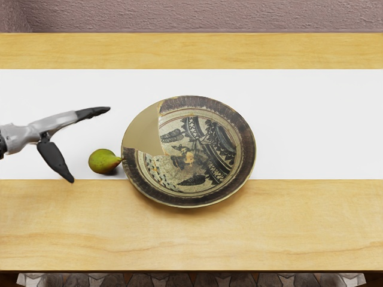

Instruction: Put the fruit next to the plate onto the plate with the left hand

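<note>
A green pear [104, 161] lies on the white runner just left of the plate [239, 179], its stem end touching the rim. The plate is a round brown dish with dark painted figures and a plain tan patch at its upper left. My left hand [76, 143] comes in from the left edge and hovers left of the pear, apart from it. Its fingers [91, 112] are stretched out and its thumb [56, 160] points down, so it is open and holds nothing. The right arm does not show.
A white runner [311, 125] crosses the wooden table [191, 227] from side to side. The table's front edge runs along the bottom of the view, with patterned floor below it.
</note>
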Robot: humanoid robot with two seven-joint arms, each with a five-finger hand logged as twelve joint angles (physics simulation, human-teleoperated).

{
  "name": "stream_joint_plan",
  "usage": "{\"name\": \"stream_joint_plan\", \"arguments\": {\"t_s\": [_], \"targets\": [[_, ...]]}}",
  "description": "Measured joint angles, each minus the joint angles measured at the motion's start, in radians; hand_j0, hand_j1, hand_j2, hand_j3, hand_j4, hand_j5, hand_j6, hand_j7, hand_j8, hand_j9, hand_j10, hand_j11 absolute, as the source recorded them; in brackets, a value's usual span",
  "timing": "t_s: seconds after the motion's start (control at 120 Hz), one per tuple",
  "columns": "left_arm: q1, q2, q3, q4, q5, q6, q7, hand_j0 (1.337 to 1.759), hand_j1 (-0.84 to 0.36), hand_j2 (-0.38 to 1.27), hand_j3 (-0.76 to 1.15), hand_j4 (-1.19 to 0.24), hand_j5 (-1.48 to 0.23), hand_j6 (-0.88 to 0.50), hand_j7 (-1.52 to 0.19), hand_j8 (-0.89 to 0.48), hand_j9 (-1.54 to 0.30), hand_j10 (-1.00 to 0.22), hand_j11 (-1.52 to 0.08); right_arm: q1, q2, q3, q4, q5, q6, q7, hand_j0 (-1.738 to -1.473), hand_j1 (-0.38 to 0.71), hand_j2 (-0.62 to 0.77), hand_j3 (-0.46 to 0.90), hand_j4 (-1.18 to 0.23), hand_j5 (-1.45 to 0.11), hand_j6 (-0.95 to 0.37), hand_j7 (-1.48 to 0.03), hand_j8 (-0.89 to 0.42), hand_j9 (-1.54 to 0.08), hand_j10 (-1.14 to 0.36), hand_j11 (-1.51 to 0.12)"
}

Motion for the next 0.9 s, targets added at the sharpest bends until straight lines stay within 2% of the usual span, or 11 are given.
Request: {"name": "stream_joint_plan", "arguments": {"t_s": [0.133,0.358,0.458,0.617,0.9], "targets": [[0.008,-0.023,0.038,0.003,0.016,0.073,-0.007,1.658,0.33,0.01,0.0,-0.02,-0.02,-0.02,-0.02,-0.02,-0.02,-0.02,-0.02,0.0,0.0,0.001,0.0,0.0,0.0,0.0,-1.658,-0.35,0.0,0.0,0.0,0.0,0.0,0.0,0.0,0.0,0.0,0.0],[0.037,-0.027,0.053,0.025,0.012,0.097,-0.009,1.658,0.3,0.01,0.0,-0.05,-0.06,-0.05,-0.06,-0.05,-0.06,-0.05,-0.06,0.0,0.0,0.002,0.0,0.0,0.0,0.0,-1.658,-0.35,0.0,0.0,0.0,0.0,0.0,0.0,0.0,0.0,0.0,0.0],[0.042,-0.035,0.053,0.053,0.01,0.099,-0.023,1.658,0.27,0.02,0.0,-0.08,-0.09,-0.08,-0.09,-0.08,-0.09,-0.07,-0.09,0.0,0.0,0.003,0.0,0.0,0.0,0.0,-1.658,-0.35,0.0,0.0,0.0,0.0,0.0,0.0,0.0,0.0,0.0,0.0],[0.043,-0.108,0.054,0.121,0.01,0.098,-0.049,1.658,0.24,0.02,0.0,-0.1,-0.13,-0.11,-0.13,-0.1,-0.13,-0.1,-0.13,0.0,0.0,0.003,0.0,0.0,0.001,0.0,-1.658,-0.35,0.0,0.0,0.0,0.0,0.0,0.0,0.0,0.0,0.0,0.0],[0.043,-0.178,0.065,0.221,0.011,0.098,-0.069,1.658,0.22,0.03,0.0,-0.12,-0.15,-0.12,-0.15,-0.12,-0.15,-0.12,-0.15,0.0,0.0,0.003,0.0,0.0,0.0,0.0,-1.658,-0.35,0.0,0.0,0.0,0.0,0.0,0.0,0.0,0.0,0.0,0.0]]}}
